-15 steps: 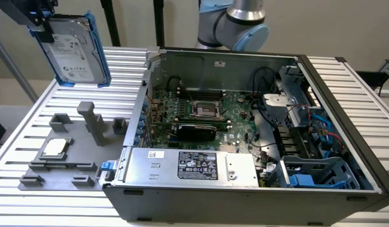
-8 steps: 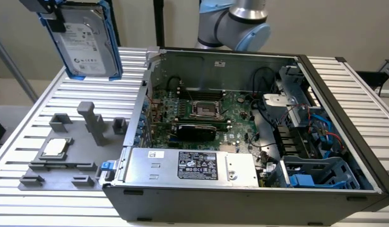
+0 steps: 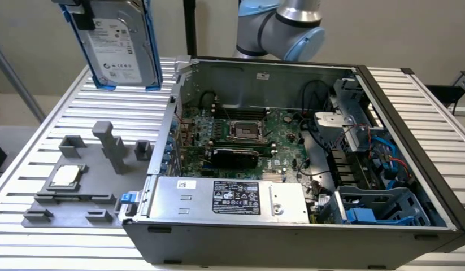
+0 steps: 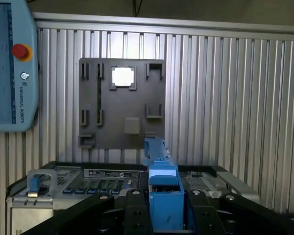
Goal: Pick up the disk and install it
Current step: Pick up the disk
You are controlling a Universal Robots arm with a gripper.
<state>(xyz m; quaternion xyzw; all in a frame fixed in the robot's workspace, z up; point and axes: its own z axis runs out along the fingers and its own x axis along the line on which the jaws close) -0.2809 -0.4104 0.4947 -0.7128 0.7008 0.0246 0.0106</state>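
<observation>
The disk (image 3: 119,42) hangs in the air, upright on its short edge with the white label facing the camera and blue rails down both long sides. On the exterior view's clock face it sits at eleven o'clock, above the slatted table (image 3: 104,107) and just off the far corner of the open case (image 3: 292,243), touching neither. In the wrist view the gripper (image 4: 165,208) is pinching the disk by its blue carrier, with a black finger (image 4: 134,215) pressed to each side. The case lies on its side with its panel off. Inside it, a green motherboard (image 3: 281,132) fills the middle, with a square socket (image 3: 243,129) near its centre. A silver power supply (image 3: 228,197) with a black label lies along the near wall at six to seven o'clock. A blue-grey cage (image 3: 394,197) stands in the four o'clock corner, and blue cables (image 3: 387,155) run above it along the three o'clock wall. At eight o'clock, beside the case on the table, lies a grey plate (image 3: 74,206) with raised blocks. A square silver chip (image 3: 66,176) rests in one of its recesses. The arm (image 3: 281,25) rises behind the case at twelve o'clock. The wrist view also takes in a pale blue pendant (image 4: 10,63) with a red button, beside the plate.
</observation>
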